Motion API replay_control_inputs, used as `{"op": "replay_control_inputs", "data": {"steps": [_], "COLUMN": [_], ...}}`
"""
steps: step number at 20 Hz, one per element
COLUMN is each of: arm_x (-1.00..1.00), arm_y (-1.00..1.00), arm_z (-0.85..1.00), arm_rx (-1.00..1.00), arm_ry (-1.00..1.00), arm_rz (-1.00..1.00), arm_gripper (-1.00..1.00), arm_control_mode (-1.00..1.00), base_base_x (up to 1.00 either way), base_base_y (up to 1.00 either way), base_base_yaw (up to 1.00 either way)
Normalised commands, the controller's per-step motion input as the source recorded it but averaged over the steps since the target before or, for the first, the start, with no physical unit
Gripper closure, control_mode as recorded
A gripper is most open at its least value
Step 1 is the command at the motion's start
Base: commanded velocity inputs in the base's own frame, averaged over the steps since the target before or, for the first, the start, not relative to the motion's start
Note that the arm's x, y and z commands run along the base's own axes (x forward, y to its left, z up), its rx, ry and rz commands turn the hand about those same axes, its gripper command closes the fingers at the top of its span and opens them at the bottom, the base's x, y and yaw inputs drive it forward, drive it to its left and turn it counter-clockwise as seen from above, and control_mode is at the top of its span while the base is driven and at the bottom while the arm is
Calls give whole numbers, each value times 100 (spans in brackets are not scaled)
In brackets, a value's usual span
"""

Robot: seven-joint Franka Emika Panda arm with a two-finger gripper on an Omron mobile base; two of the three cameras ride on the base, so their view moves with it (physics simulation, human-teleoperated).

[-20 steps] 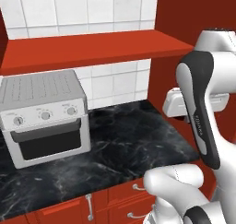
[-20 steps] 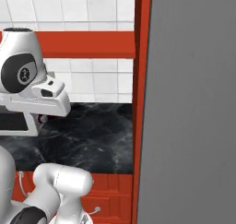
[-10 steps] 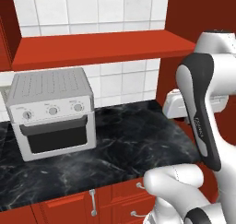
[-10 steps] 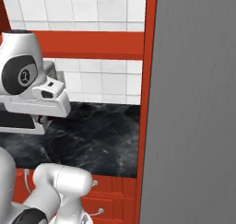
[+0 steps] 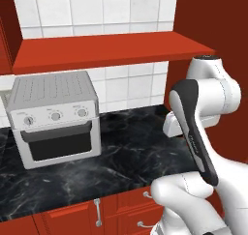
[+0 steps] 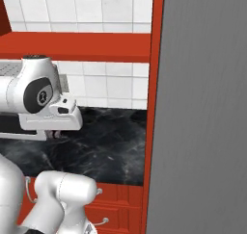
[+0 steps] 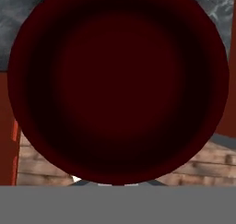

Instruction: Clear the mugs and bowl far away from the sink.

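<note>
**Dark red bowl held close under the hand, over the counter's edge**

The bowl (image 7: 118,85) is seen from straight above in the hand view, round, dark red and deep in shadow, right up against the camera. Black marble counter (image 7: 216,6) is glimpsed past its upper rim, and plank floor (image 7: 39,165) past its lower rim. The tool (image 6: 56,133) is tucked beneath the white hand, above the counter's right end, and its fingers are drawn together. Whether the rim is pinched between them cannot be told. Well apart to the left, a silver toaster oven (image 5: 55,115) is stood against the tiled wall. A red shelf (image 5: 106,50) is spanned above it. A tall grey panel (image 6: 202,108) is met at the counter's right end.
</note>
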Motion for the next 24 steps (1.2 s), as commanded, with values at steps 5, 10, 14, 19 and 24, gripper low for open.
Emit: {"op": "replay_control_inputs", "data": {"steps": [5,10,14,19,24], "arm_x": [48,66,88,80,63], "arm_y": [0,-4,-3,0,0], "arm_z": [-57,-47,-43,-39,-34], "arm_rx": [-4,1,0,0,0], "arm_ry": [-2,-1,0,0,0], "arm_rz": [1,6,6,3,0], "arm_gripper": [100,100,100,100,100], "arm_control_mode": [-100,-100,-100,-100,-100], "base_base_x": [0,0,0,0,0], "base_base_y": [0,0,0,0,0], "base_base_yaw": [0,0,0,0,0]}}
